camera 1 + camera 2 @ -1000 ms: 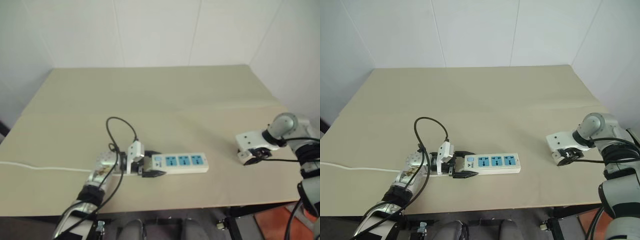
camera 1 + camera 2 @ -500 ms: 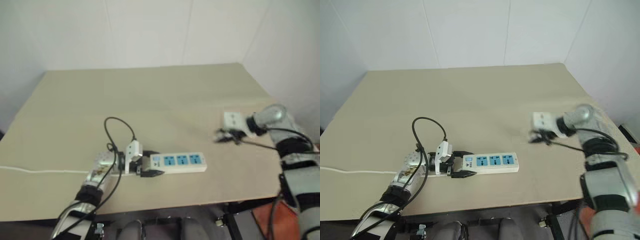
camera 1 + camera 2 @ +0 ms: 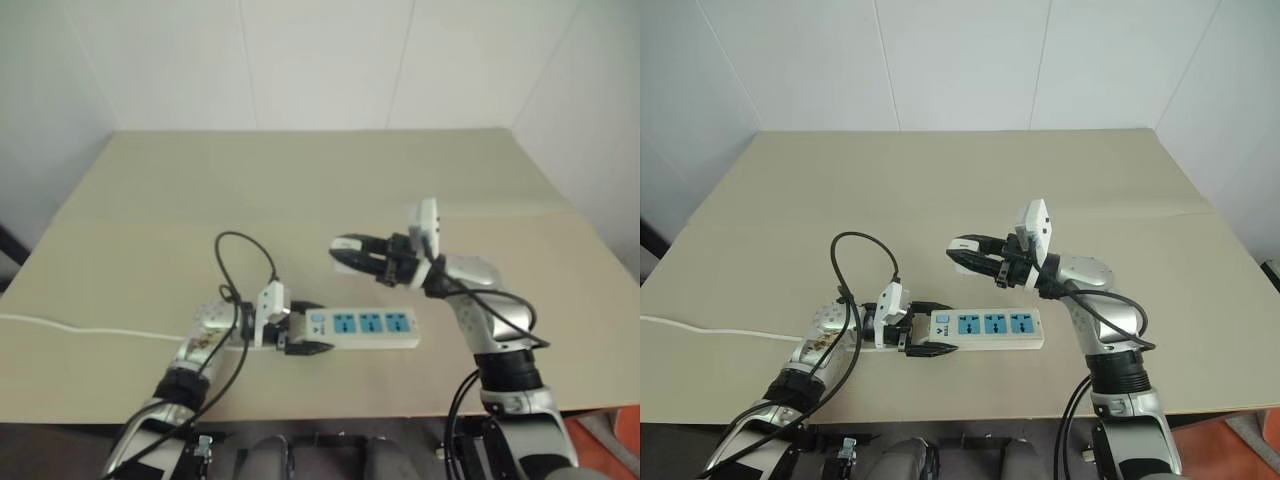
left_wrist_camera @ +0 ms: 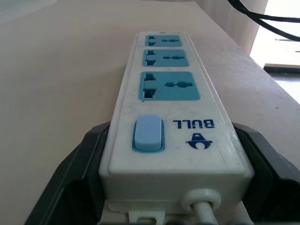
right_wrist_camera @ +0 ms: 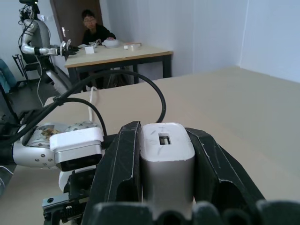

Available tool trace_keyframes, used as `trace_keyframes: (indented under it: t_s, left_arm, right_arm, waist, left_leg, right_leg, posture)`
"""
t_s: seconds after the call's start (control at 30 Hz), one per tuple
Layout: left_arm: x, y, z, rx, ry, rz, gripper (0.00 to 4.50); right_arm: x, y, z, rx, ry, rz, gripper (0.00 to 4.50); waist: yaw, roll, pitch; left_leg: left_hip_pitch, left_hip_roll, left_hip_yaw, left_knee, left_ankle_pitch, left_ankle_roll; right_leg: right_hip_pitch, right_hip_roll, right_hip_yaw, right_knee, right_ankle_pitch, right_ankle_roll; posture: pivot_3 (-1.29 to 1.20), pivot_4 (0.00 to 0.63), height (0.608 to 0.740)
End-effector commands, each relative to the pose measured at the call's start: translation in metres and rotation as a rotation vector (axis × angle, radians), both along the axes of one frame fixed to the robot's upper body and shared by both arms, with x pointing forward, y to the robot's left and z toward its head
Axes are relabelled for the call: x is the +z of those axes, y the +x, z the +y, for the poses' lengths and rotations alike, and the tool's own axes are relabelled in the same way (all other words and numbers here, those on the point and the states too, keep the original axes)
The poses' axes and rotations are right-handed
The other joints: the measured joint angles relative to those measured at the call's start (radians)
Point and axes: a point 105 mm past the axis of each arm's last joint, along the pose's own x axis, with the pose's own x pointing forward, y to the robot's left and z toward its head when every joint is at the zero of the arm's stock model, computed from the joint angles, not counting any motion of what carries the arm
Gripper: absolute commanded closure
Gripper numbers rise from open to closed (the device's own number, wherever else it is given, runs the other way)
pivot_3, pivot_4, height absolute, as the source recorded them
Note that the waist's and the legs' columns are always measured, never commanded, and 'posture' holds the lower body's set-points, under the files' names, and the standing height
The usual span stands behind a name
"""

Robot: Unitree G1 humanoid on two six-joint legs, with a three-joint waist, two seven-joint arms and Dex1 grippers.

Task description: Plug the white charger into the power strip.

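One power strip (image 3: 980, 325) is seen on the one counter (image 3: 940, 190). Three blue sockets (image 4: 169, 86) are counted on it, and one blue switch (image 4: 148, 133). One thin white cord (image 3: 720, 332) is seen at its end. One white charger (image 5: 167, 159) is counted. Two grippers are present, the left gripper (image 3: 925, 330) and the right gripper (image 3: 975, 257), each with two black fingers (image 5: 119, 173). In the right wrist view, one person (image 5: 96, 30) is seen at one further table (image 5: 117, 52), and one other robot (image 5: 35, 40) beside it.

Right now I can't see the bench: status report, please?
Left gripper clamps the power strip at its switch end. Right gripper shut on the white charger, above the table, short of the sockets. Nothing in the way.
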Motion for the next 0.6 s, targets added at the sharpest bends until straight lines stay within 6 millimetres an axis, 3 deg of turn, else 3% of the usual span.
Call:
trace_keyframes:
  t_s: [0.03, 0.37, 0.6]
  left_arm:
    - [-0.011, -0.002, 0.002, 0.008, 0.035, 0.027, 1.21]
    - [-0.013, -0.002, 0.002, 0.006, 0.038, 0.024, 1.21]
    - [-0.014, -0.002, 0.002, 0.004, 0.038, 0.025, 1.21]
  right_arm:
    - [-0.007, -0.012, 0.004, 0.061, -0.017, -0.024, 3.30]
    - [-0.031, -0.018, 0.001, 0.122, -0.094, -0.006, 3.30]
    - [-0.035, -0.017, 0.002, 0.122, -0.097, -0.015, 3.30]
  waist:
    - [-0.001, 0.000, 0.000]
    - [-0.004, 0.000, 0.000]
    - [-0.004, 0.000, 0.000]
  left_leg:
    - [0.000, 0.000, 0.000, 0.000, 0.000, 0.000]
    - [0.000, 0.000, 0.000, 0.001, 0.000, 0.000]
    - [0.001, 0.000, 0.000, 0.001, 0.000, 0.000]
  right_leg:
    - [0.000, 0.000, 0.000, 0.000, 0.000, 0.000]
    - [0.000, 0.000, 0.000, 0.000, 0.000, 0.000]
    - [0.001, 0.000, 0.000, 0.001, 0.000, 0.000]
  posture:
    - [0.00, 0.150, 0.740]
    - [0.00, 0.150, 0.740]
    - [0.00, 0.150, 0.740]
